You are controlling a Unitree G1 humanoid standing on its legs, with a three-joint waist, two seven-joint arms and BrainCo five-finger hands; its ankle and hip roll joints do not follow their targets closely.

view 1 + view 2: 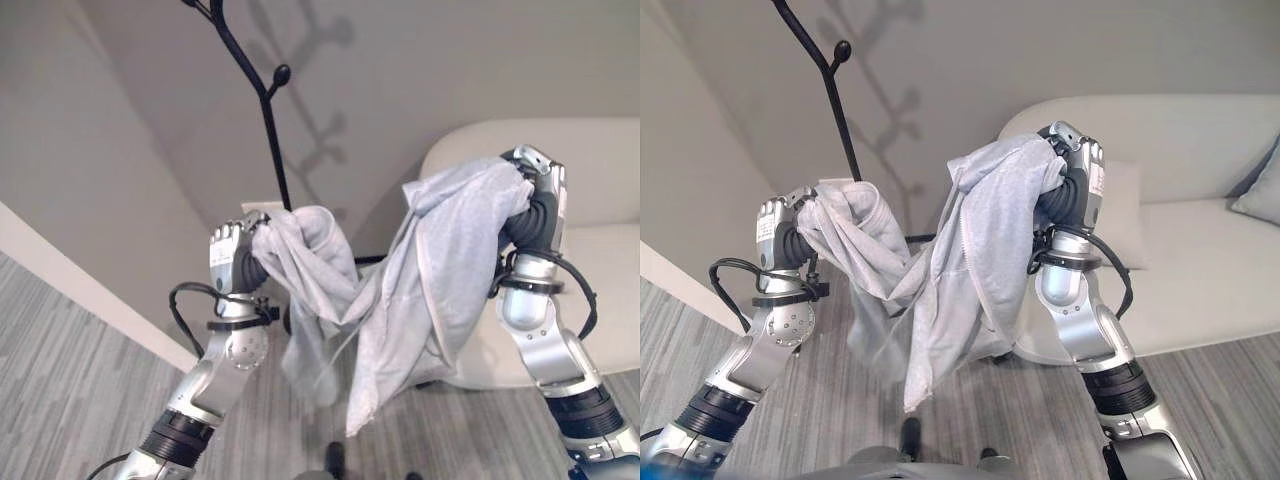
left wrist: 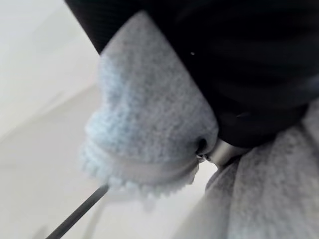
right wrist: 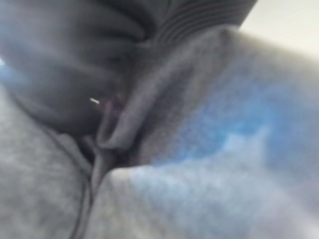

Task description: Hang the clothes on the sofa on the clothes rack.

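Note:
A light grey zip sweatshirt [image 1: 420,270] hangs stretched between my two raised hands, sagging in the middle with its hem dangling toward the floor. My left hand [image 1: 232,255] is shut on one bunched end of it, held up close to the black clothes rack pole [image 1: 275,150]. My right hand [image 1: 540,200] is shut on the other end, held higher, in front of the cream sofa [image 1: 600,250]. The rack's branch with a round knob [image 1: 281,73] rises above and behind the left hand. Grey fleece [image 2: 149,129] wraps the left hand up close, and cloth [image 3: 209,149] covers the right.
The rack stands in the corner against the beige wall [image 1: 120,150]. A white baseboard [image 1: 80,290] runs along the grey carpet [image 1: 60,400]. A blue-grey cushion [image 1: 1260,190] lies on the sofa's right end.

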